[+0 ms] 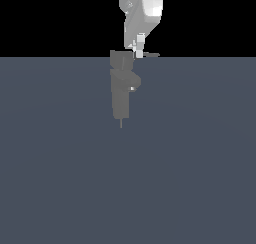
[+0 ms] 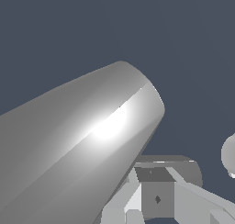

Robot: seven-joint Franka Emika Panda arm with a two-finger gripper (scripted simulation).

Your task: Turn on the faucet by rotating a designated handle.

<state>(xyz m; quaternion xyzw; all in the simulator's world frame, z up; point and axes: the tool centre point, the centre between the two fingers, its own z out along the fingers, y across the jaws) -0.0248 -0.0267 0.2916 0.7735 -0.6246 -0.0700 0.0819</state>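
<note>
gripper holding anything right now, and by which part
Cannot be told. The gripper sits right at the handle on top of the faucet, but neither view shows whether it is closed on it.

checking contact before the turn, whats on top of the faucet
The gripper sits down at the faucet top, beside the handle blade. How its jaws stand is hidden.

Exterior cam sits well back, looking level-ish across the flat grey floor [image 1: 190, 178] at the faucet [image 1: 121, 90] mid-frame. Wrist cam is jammed right up close, mostly filled by the faucet's grey rounded body. Both catch the arm.
</note>
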